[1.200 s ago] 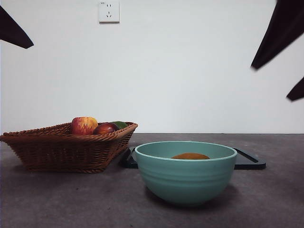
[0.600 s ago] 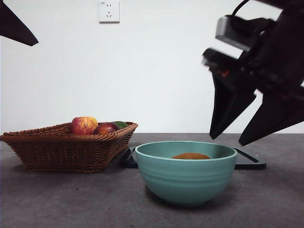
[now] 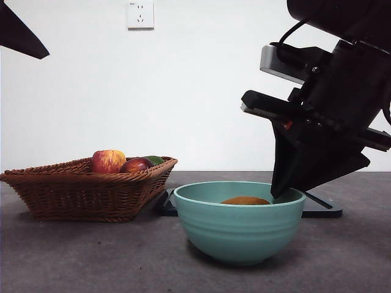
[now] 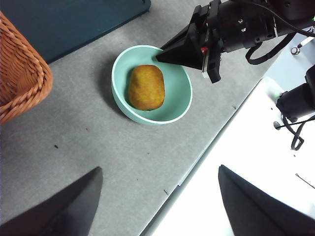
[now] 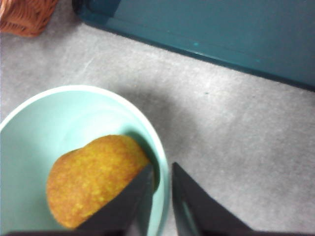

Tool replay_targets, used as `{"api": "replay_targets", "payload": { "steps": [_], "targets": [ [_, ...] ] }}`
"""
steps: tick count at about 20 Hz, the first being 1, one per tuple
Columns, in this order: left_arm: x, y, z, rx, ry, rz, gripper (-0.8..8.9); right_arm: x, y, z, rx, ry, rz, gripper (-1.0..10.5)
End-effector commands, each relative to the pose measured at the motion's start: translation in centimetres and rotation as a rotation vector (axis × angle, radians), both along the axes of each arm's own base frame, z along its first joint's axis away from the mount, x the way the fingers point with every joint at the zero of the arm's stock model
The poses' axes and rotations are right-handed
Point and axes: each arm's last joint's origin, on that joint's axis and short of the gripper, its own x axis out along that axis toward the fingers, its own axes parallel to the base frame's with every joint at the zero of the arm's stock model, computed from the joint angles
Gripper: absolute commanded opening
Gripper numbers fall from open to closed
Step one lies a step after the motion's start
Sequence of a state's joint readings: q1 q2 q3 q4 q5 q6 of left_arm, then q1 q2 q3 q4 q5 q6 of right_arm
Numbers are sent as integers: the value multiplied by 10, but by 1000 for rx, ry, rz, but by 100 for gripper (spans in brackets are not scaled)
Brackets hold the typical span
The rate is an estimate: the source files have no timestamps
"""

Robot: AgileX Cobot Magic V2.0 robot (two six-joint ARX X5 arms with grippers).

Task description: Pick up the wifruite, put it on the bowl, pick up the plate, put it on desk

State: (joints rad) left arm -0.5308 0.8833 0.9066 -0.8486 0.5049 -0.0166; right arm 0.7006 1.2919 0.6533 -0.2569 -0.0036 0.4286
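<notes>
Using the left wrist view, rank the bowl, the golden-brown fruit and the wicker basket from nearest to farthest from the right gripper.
1. The bowl: the right gripper sits at its rim.
2. The golden-brown fruit: inside the bowl, just past that rim.
3. The wicker basket: far across the desk, beyond the bowl.

The bowl (image 3: 239, 221) hides most of the wifruite (image 3: 245, 200) in the front view; the basket (image 4: 19, 73) is cut off in the left wrist view.
</notes>
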Motion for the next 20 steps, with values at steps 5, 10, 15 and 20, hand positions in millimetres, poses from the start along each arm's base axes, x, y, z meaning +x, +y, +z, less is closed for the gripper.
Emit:
{"api": "replay_targets", "payload": {
  "steps": [5,10,15,20],
  "targets": [
    [1,-2,2,-8,-12,-17,374,0,4,-1,12,12,3,10],
    [0,-2,2,-8,-11,-17,374,1,7,3,23,-10,16,10],
    [1,-2,2,-9,-13,-17,374,11,13,33,5,-60,50,10],
    [1,-2,2,-9,-13,-17,374,42,1,61,6,-148,-5,10]
  ]
}}
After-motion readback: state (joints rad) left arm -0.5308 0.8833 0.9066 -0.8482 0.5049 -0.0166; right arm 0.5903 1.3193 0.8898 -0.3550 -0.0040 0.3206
